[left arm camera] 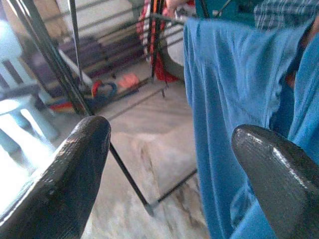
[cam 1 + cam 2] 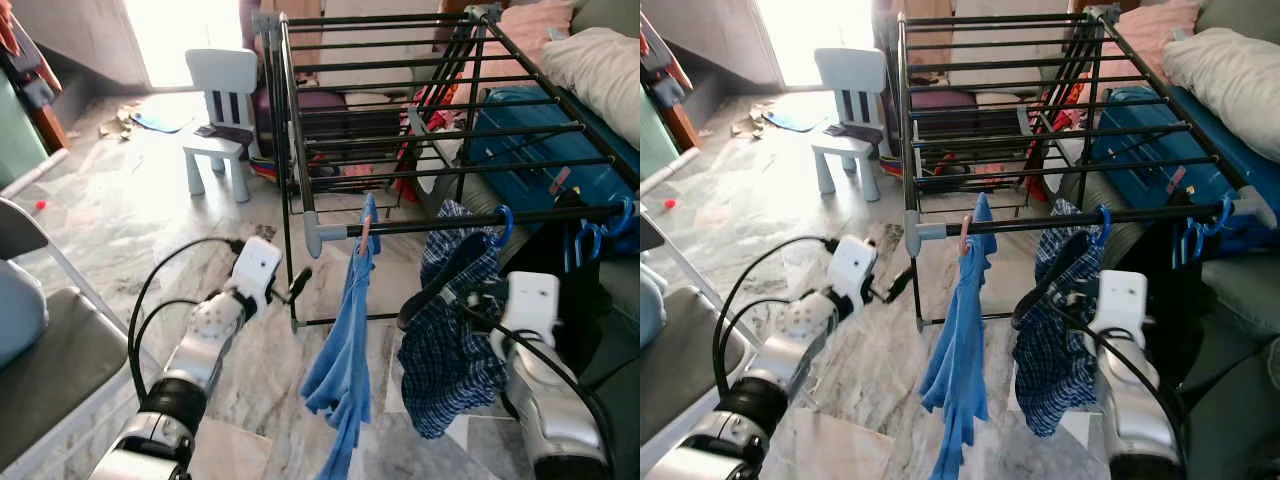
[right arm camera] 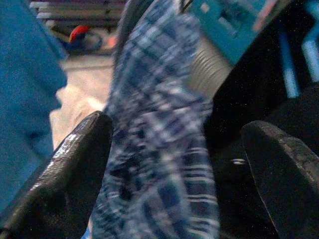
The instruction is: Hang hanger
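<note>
A black drying rack [image 2: 420, 100] stands ahead, its front rod [image 2: 440, 222] nearest me. A blue garment [image 2: 345, 350] hangs from that rod on a pink hanger hook [image 2: 365, 232]. To its right a blue-plaid garment [image 2: 450, 350] hangs by a blue hanger hook [image 2: 503, 222] over the same rod. My right gripper [image 2: 470, 298] is open right at the plaid cloth [image 3: 159, 129], which hangs between its fingers [image 3: 75, 164]. My left gripper [image 2: 298, 283] is open beside the rack's front-left leg, left of the blue garment [image 1: 229, 99], holding nothing.
Spare blue hangers [image 2: 592, 236] hang at the rod's right end. A blue suitcase [image 2: 540, 140] and pillows [image 2: 605, 60] lie behind the rack on the right. A white child's chair [image 2: 222, 110] stands at the back left. A grey chair [image 2: 50, 365] is close on my left.
</note>
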Tool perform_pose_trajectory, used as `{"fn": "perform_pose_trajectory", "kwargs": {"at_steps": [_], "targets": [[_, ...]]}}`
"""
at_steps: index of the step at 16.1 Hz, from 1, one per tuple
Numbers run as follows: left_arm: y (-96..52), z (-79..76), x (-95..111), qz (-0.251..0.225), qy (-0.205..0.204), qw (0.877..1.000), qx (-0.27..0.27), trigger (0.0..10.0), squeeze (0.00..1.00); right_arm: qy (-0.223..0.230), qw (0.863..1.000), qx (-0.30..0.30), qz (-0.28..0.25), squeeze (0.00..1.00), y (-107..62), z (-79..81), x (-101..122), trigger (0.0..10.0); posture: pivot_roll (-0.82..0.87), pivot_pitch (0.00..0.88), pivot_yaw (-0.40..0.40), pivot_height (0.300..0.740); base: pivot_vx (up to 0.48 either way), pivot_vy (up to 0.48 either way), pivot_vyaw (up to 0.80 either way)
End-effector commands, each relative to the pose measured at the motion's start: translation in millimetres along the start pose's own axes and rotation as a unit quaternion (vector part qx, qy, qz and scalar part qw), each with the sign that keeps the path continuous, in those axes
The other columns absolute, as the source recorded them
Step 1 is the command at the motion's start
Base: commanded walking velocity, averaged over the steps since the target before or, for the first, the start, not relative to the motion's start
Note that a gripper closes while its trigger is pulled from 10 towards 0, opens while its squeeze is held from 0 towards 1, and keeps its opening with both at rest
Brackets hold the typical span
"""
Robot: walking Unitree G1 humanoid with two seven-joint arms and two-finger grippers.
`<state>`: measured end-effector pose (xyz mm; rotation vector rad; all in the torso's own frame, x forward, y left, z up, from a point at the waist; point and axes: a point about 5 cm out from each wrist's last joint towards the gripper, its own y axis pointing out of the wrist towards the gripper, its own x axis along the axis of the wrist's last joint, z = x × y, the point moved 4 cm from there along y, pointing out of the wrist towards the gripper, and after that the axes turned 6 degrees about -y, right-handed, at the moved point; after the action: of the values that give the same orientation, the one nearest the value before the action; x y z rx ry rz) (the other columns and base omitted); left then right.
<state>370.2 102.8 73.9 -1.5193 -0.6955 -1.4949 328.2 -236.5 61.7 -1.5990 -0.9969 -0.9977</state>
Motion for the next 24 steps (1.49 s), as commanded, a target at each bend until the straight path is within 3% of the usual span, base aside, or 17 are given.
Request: {"fn": "perform_pose_trajectory", "kwargs": {"at_steps": [1, 3, 4, 5, 12, 24], "targets": [[-2.5, 0.3, -0.4, 0.005, 0.005, 1.0, -0.009, 10.0, 0.0, -0.006, 1.0, 0.016, 0.019, 0.0, 6.4, 1.3, -4.5, 10.0, 0.06, 0.0, -0.035, 0.74, 0.0, 0.0, 0.0], [-5.0, -0.5, -2.8, 0.008, 0.002, 1.0, -0.012, 10.0, 0.0, 0.004, 0.999, 0.031, 0.028, 0.0, 14.0, 1.9, -5.6, 10.0, 0.07, 0.0, -0.042, 0.74, 0.0, 0.0, 0.0], [-6.3, -1.0, -4.4, 0.01, 0.002, 1.0, -0.013, 10.0, 0.0, 0.001, 0.999, 0.034, 0.04, 0.0, 17.6, -0.1, -9.3, 2.8, 0.08, 0.0, -0.048, 0.74, 0.0, 0.0, 0.0], [-7.8, -1.7, -5.6, 0.012, 0.002, 1.0, -0.014, 10.0, 0.0, -0.003, 0.998, 0.03, 0.046, 0.0, 22.3, -4.7, -10.2, 0.0, 0.08, 0.0, -0.051, 0.74, 0.0, 0.0, 0.0], [-8.8, -4.5, -4.4, 0.015, 0.001, 1.0, -0.019, 10.0, 0.0, 0.0, 0.999, 0.012, 0.043, 0.0, 30.9, -12.1, -9.1, 0.0, 0.09, 0.0, -0.051, 0.74, 0.0, 0.0, 0.0], [-9.5, -13.5, -5.9, 0.015, -0.005, 1.0, -0.026, 10.0, 0.0, -0.014, 1.0, -0.008, 0.022, 0.0, 28.6, -21.5, -10.4, 0.0, 0.08, 0.0, -0.06, 0.74, 0.0, 0.0, 0.0]]}}
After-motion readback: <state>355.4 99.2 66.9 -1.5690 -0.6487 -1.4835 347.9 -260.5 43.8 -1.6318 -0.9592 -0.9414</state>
